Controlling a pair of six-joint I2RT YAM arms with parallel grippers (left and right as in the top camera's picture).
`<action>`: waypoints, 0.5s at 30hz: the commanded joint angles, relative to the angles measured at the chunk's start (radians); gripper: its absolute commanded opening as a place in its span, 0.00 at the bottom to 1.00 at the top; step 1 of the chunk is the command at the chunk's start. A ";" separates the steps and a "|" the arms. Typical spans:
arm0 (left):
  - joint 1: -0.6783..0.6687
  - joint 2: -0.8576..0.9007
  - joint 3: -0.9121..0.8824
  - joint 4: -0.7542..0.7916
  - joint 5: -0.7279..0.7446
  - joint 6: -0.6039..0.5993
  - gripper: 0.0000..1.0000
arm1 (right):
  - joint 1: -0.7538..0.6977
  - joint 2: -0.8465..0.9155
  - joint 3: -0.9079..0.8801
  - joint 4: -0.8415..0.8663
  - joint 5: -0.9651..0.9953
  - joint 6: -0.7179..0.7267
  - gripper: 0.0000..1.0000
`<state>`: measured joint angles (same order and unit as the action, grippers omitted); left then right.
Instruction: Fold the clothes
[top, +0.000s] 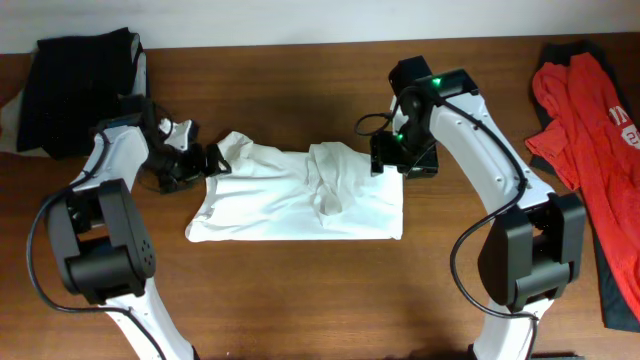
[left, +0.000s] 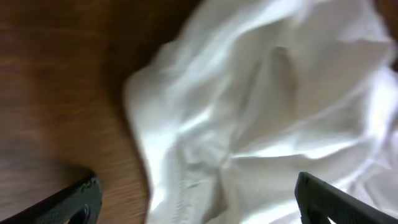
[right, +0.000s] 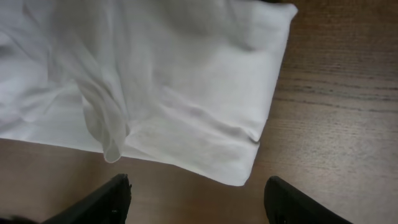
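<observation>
Both spread and empty, the left gripper (top: 208, 160) and right gripper (top: 382, 157) flank the white T-shirt (top: 300, 195) along its long axis.

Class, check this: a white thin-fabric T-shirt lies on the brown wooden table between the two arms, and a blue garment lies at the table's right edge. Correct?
No. The overhead view shows that garment is red, not blue; the rest, about the white thin-fabric T-shirt, holds.
</observation>
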<state>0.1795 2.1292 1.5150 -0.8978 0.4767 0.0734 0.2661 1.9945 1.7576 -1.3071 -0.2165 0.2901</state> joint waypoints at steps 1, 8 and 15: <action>-0.007 0.076 -0.016 -0.014 0.138 0.079 0.99 | 0.002 -0.012 0.015 -0.002 -0.013 -0.021 0.73; -0.087 0.077 -0.025 -0.037 0.137 0.107 0.83 | 0.002 -0.011 0.014 0.005 -0.013 -0.021 0.73; -0.067 0.075 0.057 -0.102 -0.166 -0.091 0.00 | 0.003 -0.011 -0.054 0.025 -0.012 -0.021 0.72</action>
<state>0.0917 2.1918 1.5150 -0.9577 0.5240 0.1162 0.2665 1.9945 1.7496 -1.2984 -0.2199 0.2790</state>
